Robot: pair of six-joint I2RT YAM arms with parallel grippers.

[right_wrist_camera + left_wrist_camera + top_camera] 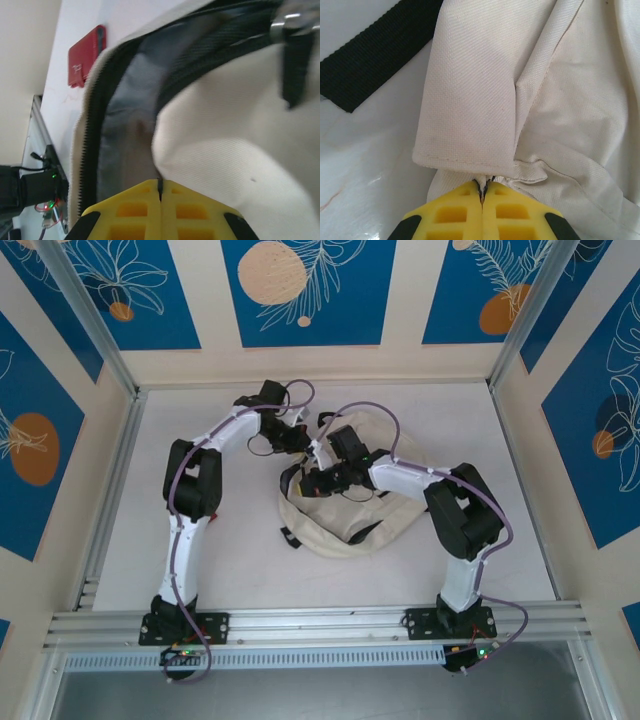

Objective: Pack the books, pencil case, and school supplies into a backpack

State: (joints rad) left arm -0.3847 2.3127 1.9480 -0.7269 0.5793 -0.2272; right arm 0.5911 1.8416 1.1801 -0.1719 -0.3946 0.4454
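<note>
Task item: your cream-beige canvas backpack [340,530] lies mid-table between both arms, its zip open on grey lining.
Left arm: elbow raised, forearm angled inward. Your left gripper [482,189] is pinched together on a cream fabric fold at the bag's far-left edge.
Right arm: folded back leftward over the bag. Your right gripper [160,186] is clamped on the opening's cream lip.
Nearby: a flat red rectangular item [86,56] lies on the white table, apart from the bag.

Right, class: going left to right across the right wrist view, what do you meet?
Red flat object → dark zipper teeth → grey lining → cream canvas of the backpack → black strap with metal buckle.
</note>
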